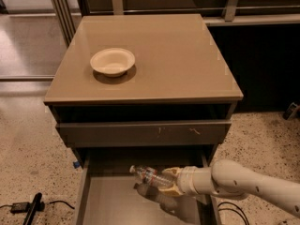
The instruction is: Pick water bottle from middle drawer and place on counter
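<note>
The water bottle (151,176) is clear with a white cap and a red label band. It hangs tilted above the open middle drawer (112,205), cap toward the left, casting a shadow on the drawer bottom. My gripper (169,182) reaches in from the right on a white arm and is shut on the bottle's base end. The tan counter (183,55) lies above, behind the drawer.
A cream bowl (112,62) sits on the counter's left part. The scratched grey drawer front (145,132) above the open drawer is closed. A black cable and tool (30,209) lie on the speckled floor at lower left. A metal railing stands behind the cabinet.
</note>
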### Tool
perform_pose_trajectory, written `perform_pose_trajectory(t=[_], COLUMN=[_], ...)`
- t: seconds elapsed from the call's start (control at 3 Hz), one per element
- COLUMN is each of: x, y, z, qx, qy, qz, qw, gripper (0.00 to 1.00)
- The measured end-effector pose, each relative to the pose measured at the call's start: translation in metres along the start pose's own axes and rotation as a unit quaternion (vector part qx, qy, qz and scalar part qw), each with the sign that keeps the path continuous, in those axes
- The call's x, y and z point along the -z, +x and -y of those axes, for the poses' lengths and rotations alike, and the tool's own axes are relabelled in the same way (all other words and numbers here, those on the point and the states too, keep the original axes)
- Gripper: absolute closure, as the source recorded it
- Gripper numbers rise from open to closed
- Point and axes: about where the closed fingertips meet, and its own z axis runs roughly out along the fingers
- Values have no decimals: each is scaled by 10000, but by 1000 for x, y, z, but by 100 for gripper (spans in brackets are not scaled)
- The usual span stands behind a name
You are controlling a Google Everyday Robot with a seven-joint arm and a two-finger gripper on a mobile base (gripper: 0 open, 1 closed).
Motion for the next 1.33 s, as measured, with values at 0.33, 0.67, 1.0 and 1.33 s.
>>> perform_pose_trajectory(t=[0.33, 0.67, 1.0, 1.33], x=[50, 102, 102, 113], y=[-21, -56, -56, -58], z=[13, 30, 30, 26], qx=[237, 525, 523, 550], qy=[10, -10, -8, 63], qz=[104, 160, 160, 174], qw=[9997, 9985, 9985, 9983], gripper=[100, 100, 100, 100])
